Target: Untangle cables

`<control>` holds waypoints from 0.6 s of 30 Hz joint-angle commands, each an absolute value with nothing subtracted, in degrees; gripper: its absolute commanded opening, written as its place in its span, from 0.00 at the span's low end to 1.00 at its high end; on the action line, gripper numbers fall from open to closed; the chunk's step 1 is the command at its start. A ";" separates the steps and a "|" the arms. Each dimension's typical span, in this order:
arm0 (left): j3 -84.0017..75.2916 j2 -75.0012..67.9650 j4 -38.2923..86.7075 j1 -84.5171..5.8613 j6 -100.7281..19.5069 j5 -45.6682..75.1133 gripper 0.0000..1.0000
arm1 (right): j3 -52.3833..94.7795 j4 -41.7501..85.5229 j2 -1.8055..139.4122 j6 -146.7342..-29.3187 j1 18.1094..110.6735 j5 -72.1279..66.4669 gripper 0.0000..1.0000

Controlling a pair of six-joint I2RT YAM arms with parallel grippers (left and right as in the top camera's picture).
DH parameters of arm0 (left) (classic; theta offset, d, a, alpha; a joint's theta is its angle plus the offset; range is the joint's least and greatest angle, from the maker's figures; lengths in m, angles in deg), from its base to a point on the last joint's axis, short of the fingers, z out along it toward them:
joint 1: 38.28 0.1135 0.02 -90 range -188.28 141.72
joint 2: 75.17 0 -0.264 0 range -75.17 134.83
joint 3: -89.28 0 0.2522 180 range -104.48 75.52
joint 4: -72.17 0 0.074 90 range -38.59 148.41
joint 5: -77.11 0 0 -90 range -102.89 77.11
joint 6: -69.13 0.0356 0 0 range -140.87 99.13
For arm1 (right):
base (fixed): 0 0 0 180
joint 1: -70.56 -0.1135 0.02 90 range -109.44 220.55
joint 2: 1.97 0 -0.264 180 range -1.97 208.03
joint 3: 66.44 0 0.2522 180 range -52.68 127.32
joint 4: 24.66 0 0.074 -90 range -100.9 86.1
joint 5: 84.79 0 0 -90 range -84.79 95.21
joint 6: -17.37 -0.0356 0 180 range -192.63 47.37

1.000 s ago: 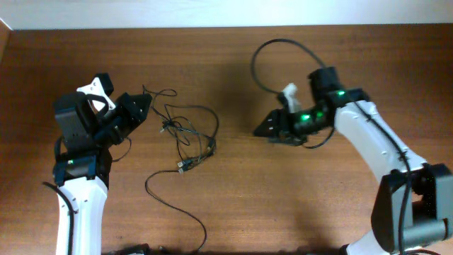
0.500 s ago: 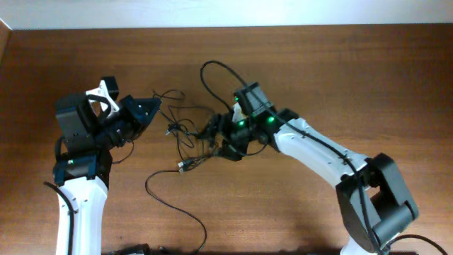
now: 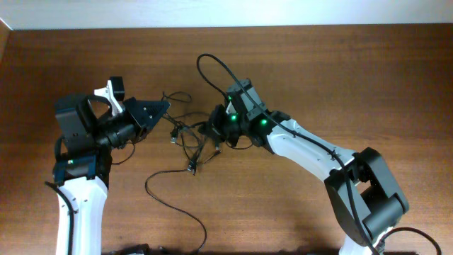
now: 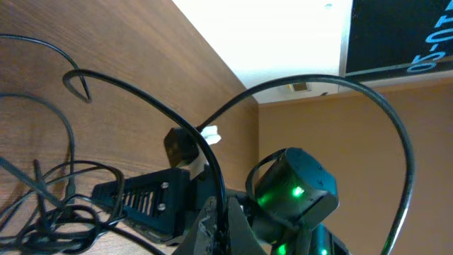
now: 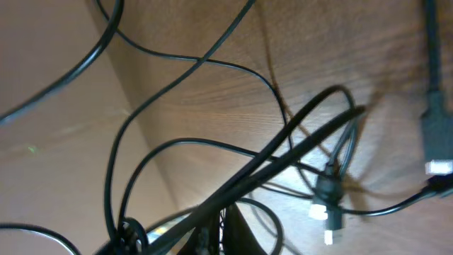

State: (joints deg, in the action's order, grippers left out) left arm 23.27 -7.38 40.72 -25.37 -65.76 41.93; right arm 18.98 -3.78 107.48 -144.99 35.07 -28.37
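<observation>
Right gripper (image 3: 210,132) is being pressed together at the right edge of the cables (image 3: 185,139), which are hanging tangled from the left gripper above the wooden table (image 3: 318,71) between both arms. A strand is seemingly being pinched, though the blurred wrist view leaves doubt. Left gripper (image 3: 164,108) is being held shut at the bundle's left edge. A grasp-and-separate step is being attempted, so a gentle outward pull is being called for next, with the small plug ends (image 5: 327,211) being watched for snags.
</observation>
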 commanded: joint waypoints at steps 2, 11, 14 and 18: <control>22.51 -7.35 32.33 -25.55 -61.10 34.94 0.12 | 19.00 -1.77 97.58 -120.57 37.61 -30.53 0.04; 22.55 -7.35 27.87 -25.55 -61.12 32.71 0.00 | 18.98 12.52 94.98 -131.02 37.52 -26.40 0.71; 22.55 -7.35 27.87 -25.55 -61.12 32.71 0.00 | 18.98 17.09 98.28 -141.14 36.10 -28.41 0.91; 22.55 -7.35 27.69 -25.55 -61.12 33.37 0.00 | 18.98 11.36 100.81 -149.97 32.58 -21.33 0.88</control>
